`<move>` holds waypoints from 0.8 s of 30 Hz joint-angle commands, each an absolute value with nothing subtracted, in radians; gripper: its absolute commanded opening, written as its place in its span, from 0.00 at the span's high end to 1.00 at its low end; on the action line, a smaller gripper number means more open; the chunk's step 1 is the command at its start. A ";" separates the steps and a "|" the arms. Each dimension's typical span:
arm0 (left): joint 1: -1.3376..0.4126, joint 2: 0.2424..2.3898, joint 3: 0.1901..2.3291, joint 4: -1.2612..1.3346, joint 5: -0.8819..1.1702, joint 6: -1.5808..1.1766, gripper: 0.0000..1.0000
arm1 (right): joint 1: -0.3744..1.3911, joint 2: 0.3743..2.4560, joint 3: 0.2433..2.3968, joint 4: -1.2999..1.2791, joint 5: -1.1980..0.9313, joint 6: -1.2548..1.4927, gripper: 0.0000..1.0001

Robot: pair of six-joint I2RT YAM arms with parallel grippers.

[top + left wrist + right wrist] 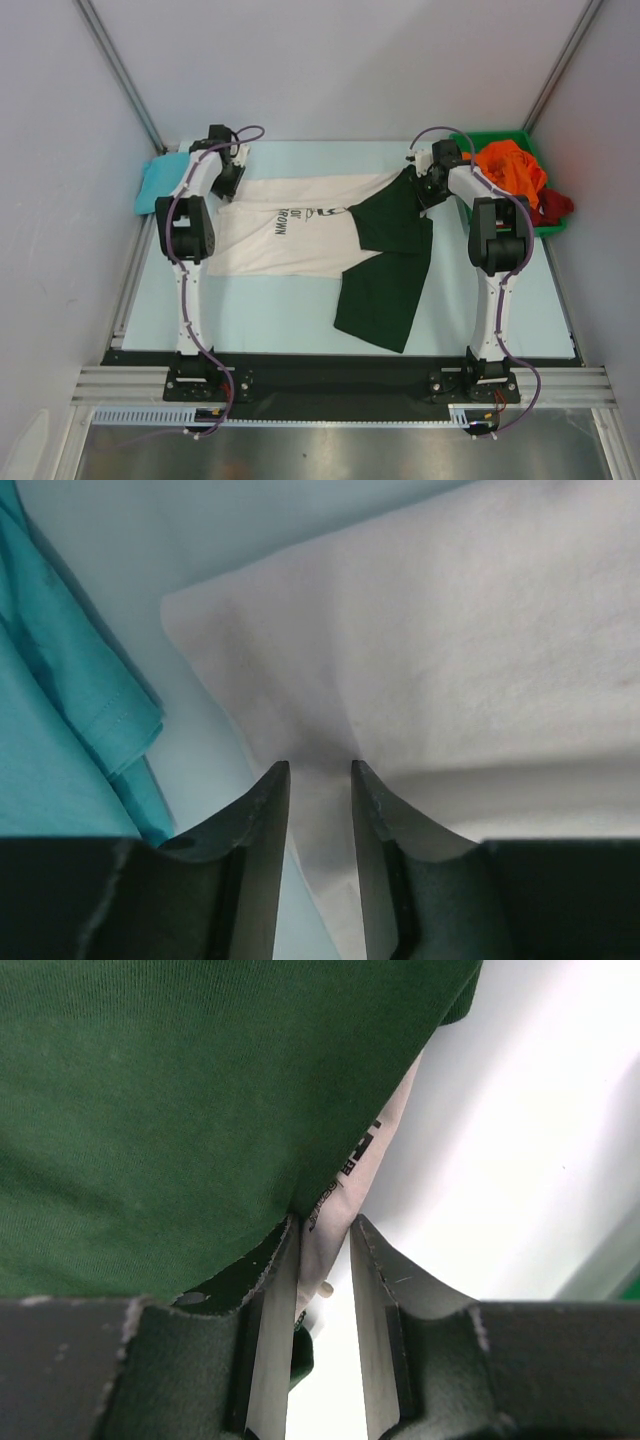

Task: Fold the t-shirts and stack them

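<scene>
Cream shirt (pixel 290 235) stretches along the desk's (pixel 270 310) far edge; left fingers (pixel 260 840) are at one end, right fingers (pixel 270 1320) at the dark green shirt over the other.

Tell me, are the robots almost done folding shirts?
No. The teal shirt lies aside on the left, maybe finished. The cream shirt is partly folded, with the left gripper at its far edge and the right gripper at the dark green shirt. The orange shirt and dark red shirt wait in the green bin.

Top cam looks down from 6 o'clock; both wrist cams go super close on the cream shirt (pixel 285 245) and the dark green shirt.
</scene>
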State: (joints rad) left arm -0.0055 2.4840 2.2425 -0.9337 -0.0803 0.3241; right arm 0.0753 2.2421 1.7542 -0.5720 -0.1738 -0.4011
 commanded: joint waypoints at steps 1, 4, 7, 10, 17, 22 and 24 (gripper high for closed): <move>-0.006 2.506 2.258 -0.953 -0.109 0.321 0.61 | 0.060 2.278 1.730 -0.578 -0.072 -0.439 0.69; -0.006 2.523 2.253 -0.965 -0.101 0.325 0.64 | 0.061 2.278 1.726 -0.580 -0.071 -0.439 0.69; -0.008 2.545 2.255 -0.962 -0.123 0.330 0.72 | 0.064 2.278 1.721 -0.578 -0.067 -0.442 0.68; -0.006 2.574 2.292 -1.004 -0.109 0.341 0.96 | 0.066 2.279 1.713 -0.580 -0.063 -0.446 0.69; -0.008 2.655 2.434 -0.990 -0.126 0.356 1.00 | 0.074 2.296 1.726 -0.571 -0.057 -0.445 0.70; -0.006 2.689 2.485 -0.959 -0.156 0.367 0.99 | 0.074 2.318 1.753 -0.571 -0.049 -0.443 0.71; -0.006 2.701 2.513 -0.934 -0.187 0.371 1.00 | 0.072 2.330 1.770 -0.568 -0.045 -0.445 0.71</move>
State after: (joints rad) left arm -0.0196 2.6244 2.4733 -1.0710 -0.1143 0.3347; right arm 0.0849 2.2463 1.7618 -0.5785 -0.1539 -0.4046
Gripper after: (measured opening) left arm 0.009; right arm 0.296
